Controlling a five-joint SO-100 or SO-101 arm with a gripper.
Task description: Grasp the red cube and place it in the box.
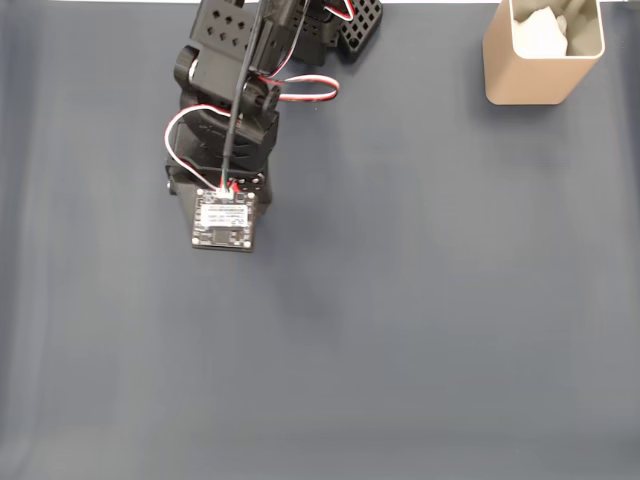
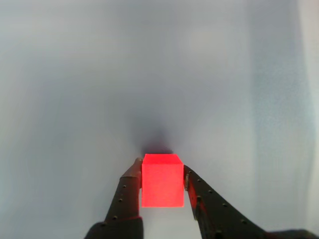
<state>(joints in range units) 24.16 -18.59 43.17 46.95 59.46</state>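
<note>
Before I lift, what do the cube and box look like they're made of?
Cube: likely hard plastic; plain smooth bright red faces with sharp edges, held between the gripper fingers. Box: probably thin matte plastic; beige, rounded corners, thin walls, white inside. Coated card cannot be ruled out.

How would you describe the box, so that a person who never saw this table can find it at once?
In the fixed view, look over the dark blue-grey table to its top right corner, far from the black arm on the left. There stands the box, a tall beige container with rounded corners, thin walls and a white inside. It is the one pale, open-topped thing there; the red cube sits between the gripper fingers.
</note>
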